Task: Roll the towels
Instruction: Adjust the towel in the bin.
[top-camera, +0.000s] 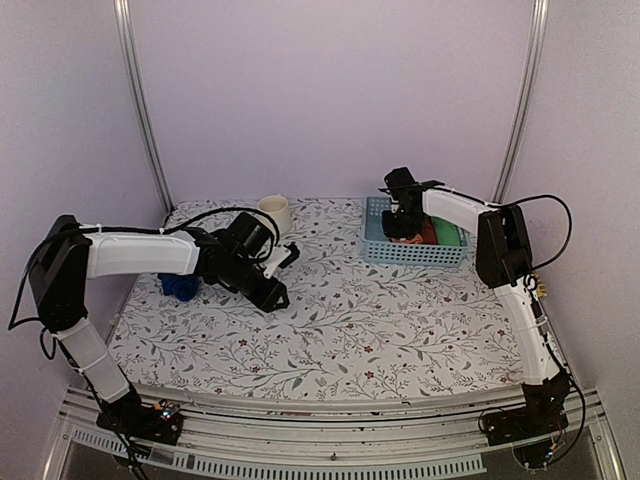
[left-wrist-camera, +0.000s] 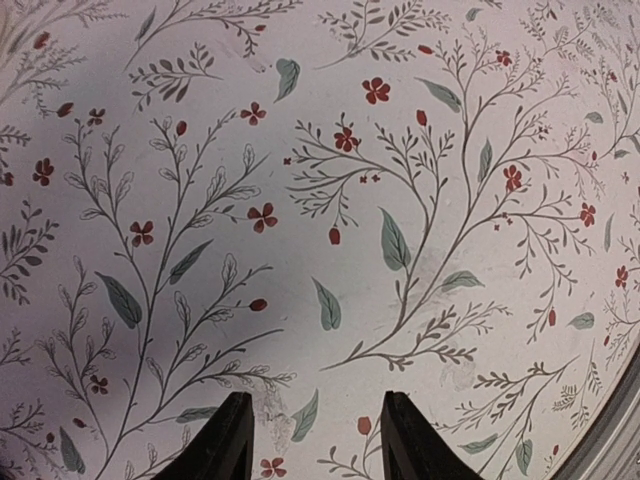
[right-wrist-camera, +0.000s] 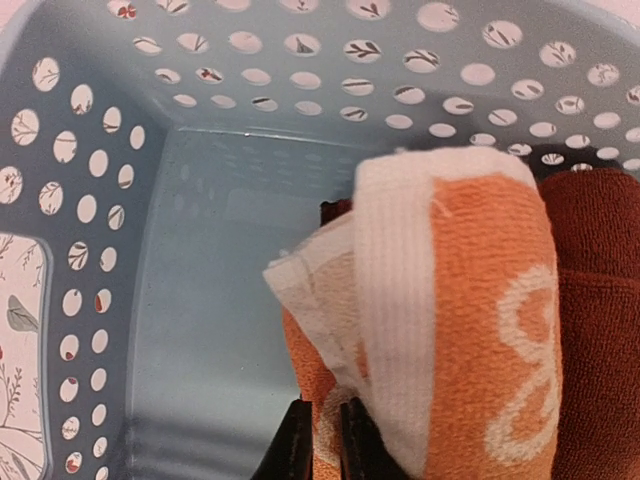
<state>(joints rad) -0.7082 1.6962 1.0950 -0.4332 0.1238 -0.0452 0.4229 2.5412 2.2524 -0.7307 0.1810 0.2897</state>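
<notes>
Inside basket (right-wrist-camera: 90, 200), right hand (right-wrist-camera: 322, 445) pinches edge of rolled orange towel (right-wrist-camera: 470, 330), which touches red roll (right-wrist-camera: 600, 300). Left hand (left-wrist-camera: 310, 440) spread above bench (left-wrist-camera: 300, 150); blue towel (top-camera: 182, 288) on bench beside left arm.

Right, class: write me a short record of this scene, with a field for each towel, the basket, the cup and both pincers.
orange towel: rolled, in the basket, lying against the red roll
blue towel: on the left side of the table, looks rolled
basket: far right of the table; also holds a green roll
left pincer: open, holding nothing, above the table
right pincer: inside the basket, nearly shut on a fold of the orange towel
cup: far edge, left of the basket
</notes>
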